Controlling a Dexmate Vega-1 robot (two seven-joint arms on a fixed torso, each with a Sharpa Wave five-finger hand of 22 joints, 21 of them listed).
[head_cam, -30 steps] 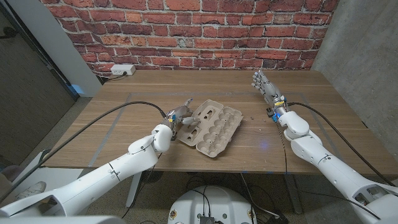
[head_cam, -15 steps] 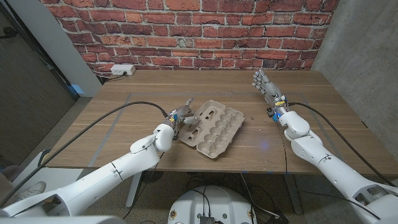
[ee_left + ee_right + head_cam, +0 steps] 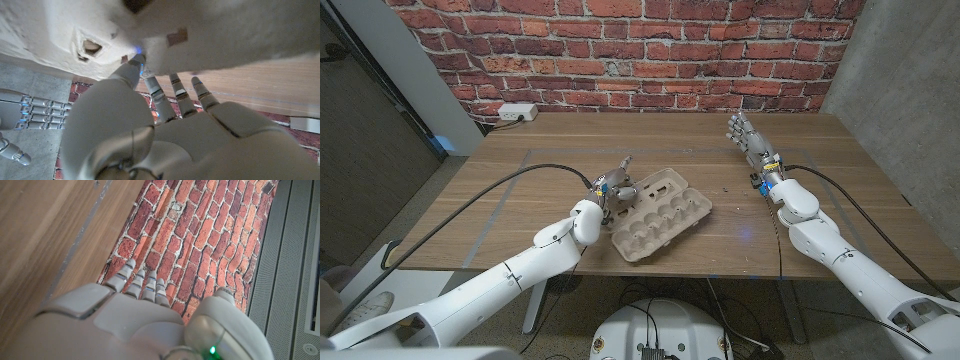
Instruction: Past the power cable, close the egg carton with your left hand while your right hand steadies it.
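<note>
Here the egg carton [image 3: 658, 213] lies open on the desk [image 3: 520, 190], cups facing up, with its lid swung out to the far side. The left hand [image 3: 613, 185] sits at the carton's near-left end, touching the lid's edge; its fingers [image 3: 176, 90] reach along the pulp surface seen close above them in the left wrist view. Whether they pinch the lid or only press against it cannot be told, since the carton hides the fingertips. This placement suits the task: a hand at the free edge of the lid has the leverage to fold it over the cups. The right hand [image 3: 746, 137] stands well apart from the carton, off to its far right, fingers loosely spread and holding nothing; its own wrist view shows only bare desk and brick wall [image 3: 200, 235] ahead of its fingers [image 3: 141, 285]. Judged from this, steadying has not yet begun, and the carton may slide when the lid is pushed. A power strip [image 3: 518, 113] rests at the desk's far edge, beyond the left hand.
</note>
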